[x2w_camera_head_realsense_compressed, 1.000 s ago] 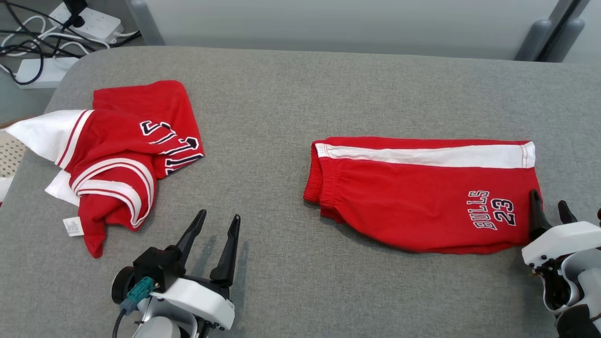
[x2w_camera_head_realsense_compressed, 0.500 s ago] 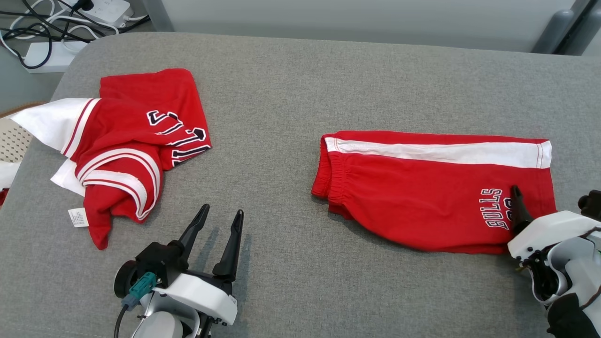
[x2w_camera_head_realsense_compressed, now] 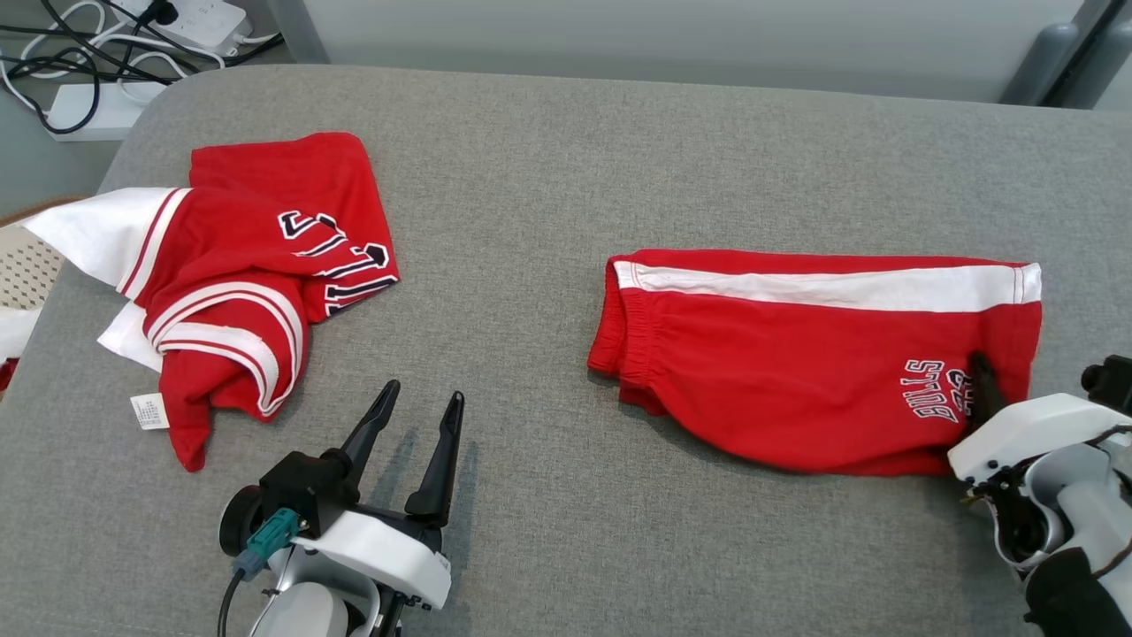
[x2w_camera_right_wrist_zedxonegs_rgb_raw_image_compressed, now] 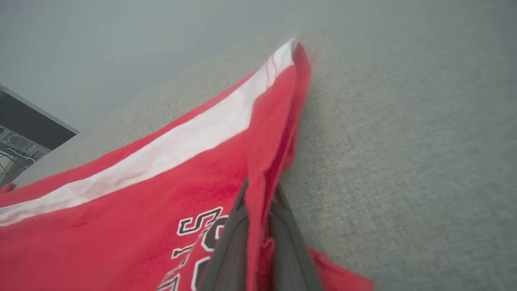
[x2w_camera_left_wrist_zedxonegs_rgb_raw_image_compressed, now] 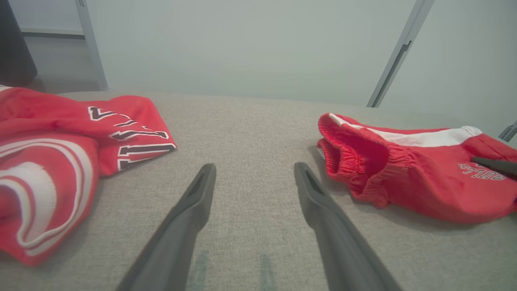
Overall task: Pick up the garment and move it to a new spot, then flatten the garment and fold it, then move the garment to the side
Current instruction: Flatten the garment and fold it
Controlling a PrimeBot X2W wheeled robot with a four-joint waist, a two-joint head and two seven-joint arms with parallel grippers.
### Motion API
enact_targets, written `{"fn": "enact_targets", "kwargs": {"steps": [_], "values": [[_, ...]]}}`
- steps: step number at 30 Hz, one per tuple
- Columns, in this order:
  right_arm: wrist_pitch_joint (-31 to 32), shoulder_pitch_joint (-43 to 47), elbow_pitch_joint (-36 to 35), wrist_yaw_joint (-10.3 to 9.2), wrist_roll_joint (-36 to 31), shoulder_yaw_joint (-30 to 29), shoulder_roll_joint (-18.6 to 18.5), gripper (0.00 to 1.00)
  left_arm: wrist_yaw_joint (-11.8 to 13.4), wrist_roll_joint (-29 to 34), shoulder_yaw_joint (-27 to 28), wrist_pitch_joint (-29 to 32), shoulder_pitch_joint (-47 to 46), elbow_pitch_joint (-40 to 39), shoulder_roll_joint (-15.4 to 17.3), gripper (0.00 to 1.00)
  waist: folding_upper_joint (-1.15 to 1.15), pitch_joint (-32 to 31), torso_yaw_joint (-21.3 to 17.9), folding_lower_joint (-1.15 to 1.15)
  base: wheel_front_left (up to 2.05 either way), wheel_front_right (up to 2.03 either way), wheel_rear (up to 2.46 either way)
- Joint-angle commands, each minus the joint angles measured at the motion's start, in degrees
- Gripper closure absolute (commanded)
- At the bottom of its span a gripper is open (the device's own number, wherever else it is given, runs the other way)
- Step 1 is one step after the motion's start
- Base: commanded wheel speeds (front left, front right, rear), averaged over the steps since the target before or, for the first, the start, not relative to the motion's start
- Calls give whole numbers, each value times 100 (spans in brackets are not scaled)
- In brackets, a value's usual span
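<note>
It looked to me like a test lab.
Power strips [x2w_camera_head_realsense_compressed: 190, 19] and loose cables [x2w_camera_head_realsense_compressed: 35, 66] lay on the floor beside a grey padded table [x2w_camera_head_realsense_compressed: 548, 159], pale partition panels [x2w_camera_head_realsense_compressed: 663, 35] behind.

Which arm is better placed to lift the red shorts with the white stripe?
Right. Its jaws are shut on the hem of the red fabric shorts with a white side stripe; left jaws stand open over bare grey upholstery, touching nothing.

grey fabric surface [x2w_camera_head_realsense_compressed: 531, 177] w/ rounded corner. crumpled red/white jersey [x2w_camera_head_realsense_compressed: 256, 265] on its left side, black-white lettering up, white tag [x2w_camera_head_realsense_compressed: 149, 411] at the near edge, white part hanging over the left edge. off-surface top left: 2 white pwr strips [x2w_camera_head_realsense_compressed: 190, 19] [x2w_camera_head_realsense_compressed: 93, 111] + black cables [x2w_camera_head_realsense_compressed: 53, 62]. pale wall panel [x2w_camera_head_realsense_compressed: 672, 35] behind.
</note>
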Motion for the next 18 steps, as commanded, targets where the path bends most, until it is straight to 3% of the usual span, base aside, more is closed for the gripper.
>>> {"fn": "enact_targets", "kwargs": {"steps": [1, 8, 18], "values": [[-148, -6, -167, 25, 95, 60, -165, 100, -40, -68, 177, -34, -203, -133, 37, 0, 0, -20, -2, 0, 0, 0, 0], [-258, -11, -630, 25, 209, 132, -455, 100, -40, -127, 183, -34, -155, -132, 37, 0, 0, -93, -42, 0, 0, 0, 0], [-133, -86, -2029, 25, 282, 1073, -517, 100, -39, -272, 84, -34, -130, -120, 37, 0, 0, -155, -72, 0, 0, 0, 0]]}}
